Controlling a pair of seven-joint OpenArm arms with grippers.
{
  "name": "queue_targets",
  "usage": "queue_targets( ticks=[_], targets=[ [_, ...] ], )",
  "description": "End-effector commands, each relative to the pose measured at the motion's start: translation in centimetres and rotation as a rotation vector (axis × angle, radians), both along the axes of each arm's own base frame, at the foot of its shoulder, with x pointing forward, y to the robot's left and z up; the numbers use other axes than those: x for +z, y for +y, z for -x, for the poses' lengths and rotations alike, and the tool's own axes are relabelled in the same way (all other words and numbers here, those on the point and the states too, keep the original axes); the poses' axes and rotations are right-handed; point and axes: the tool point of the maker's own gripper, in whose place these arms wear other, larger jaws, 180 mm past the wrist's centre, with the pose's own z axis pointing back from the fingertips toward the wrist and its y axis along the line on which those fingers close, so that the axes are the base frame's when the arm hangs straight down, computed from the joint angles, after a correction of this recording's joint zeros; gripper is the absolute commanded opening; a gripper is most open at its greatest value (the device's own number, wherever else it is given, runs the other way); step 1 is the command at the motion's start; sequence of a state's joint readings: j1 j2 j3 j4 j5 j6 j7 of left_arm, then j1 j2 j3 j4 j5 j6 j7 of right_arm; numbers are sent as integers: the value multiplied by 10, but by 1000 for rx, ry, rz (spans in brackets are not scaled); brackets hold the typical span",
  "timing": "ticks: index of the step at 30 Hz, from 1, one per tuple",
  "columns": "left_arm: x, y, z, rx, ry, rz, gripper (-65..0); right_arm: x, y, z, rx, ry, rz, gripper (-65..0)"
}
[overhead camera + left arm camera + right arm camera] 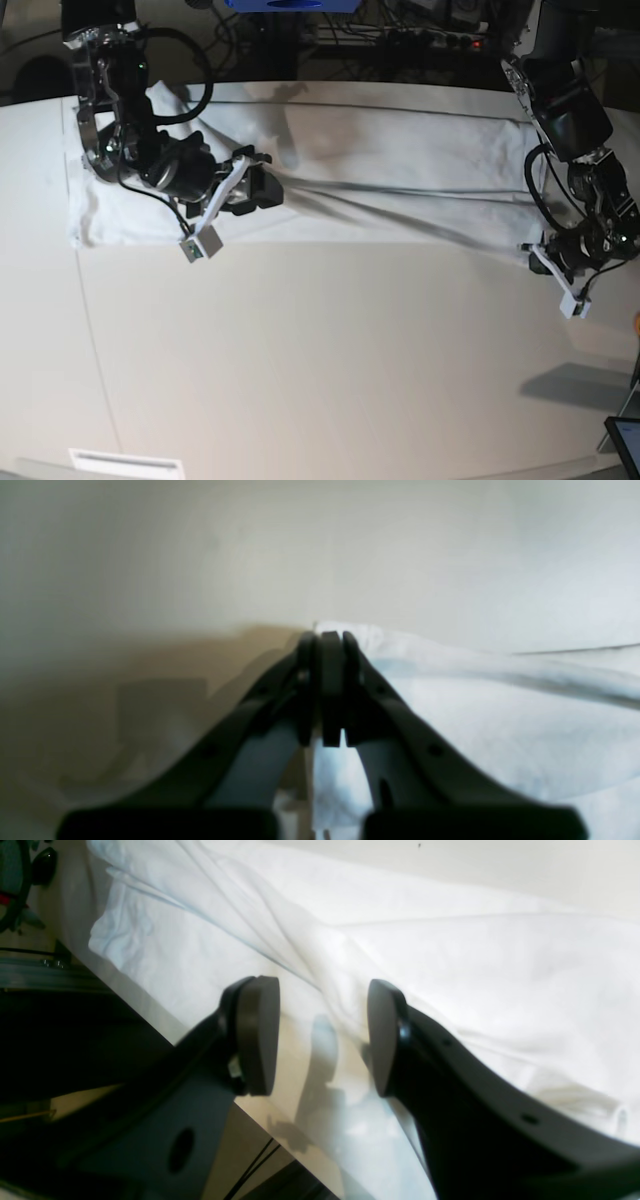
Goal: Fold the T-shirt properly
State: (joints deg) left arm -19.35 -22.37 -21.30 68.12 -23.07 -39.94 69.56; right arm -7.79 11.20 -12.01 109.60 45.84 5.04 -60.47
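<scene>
- Left wrist view: the left tool (330,650) has its 2 dark fingers (305,680) pressed together, and a corner of the white T-shirt (475,720) peeks out just past the tips. The frame is blurred, but the tool appears closed on that cloth edge. The rest of the T-shirt spreads away to the right of the tool as a long ridge fold, while bare off-white surface (150,555) lies to the left and ahead.
- Right wrist view: the right tool (320,1035) stands with its 2 round pads (257,1035) clearly apart and nothing between them. The T-shirt (450,975) lies below and beyond the tool, creased in long diagonal folds, with a crumpled end at the upper left near the surface's edge (165,1020). The tool's shadow falls on the cloth in the gap between the pads (whether the pads touch the fabric cannot be told).
- Base view: the T-shirt (400,170) lies stretched as a wide band across the far part of the surface (330,360). The right tool (262,187) is over the band's left portion, pads parted. The left tool (548,257) sits at the band's right near corner, closed on the cloth, and a taut crease runs from there toward the middle.
</scene>
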Motion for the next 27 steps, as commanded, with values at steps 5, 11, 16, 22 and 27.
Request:
queue_targets(
  ticks=[5,11,16,22,27],
  targets=[
    [23,7,7,-33,-58,-97,-633,11,1,-8,-2,-42,-18,-373],
    [37,-4,25,-116,-39,-216,-632,13,1,-10,-3,-49,-19,-373],
    [46,-12,44,-159,-32,-290,-632,19,-1,-19,-12,-72,-19,-373],
    [57,-16,61,-191,-42,-356,-630,22,0,-22,-7,-85,-20,-373],
    [53,-14,60,-178,-34,-341,-621,23,7,-20,-7,-80,-40,-373]
  ],
)
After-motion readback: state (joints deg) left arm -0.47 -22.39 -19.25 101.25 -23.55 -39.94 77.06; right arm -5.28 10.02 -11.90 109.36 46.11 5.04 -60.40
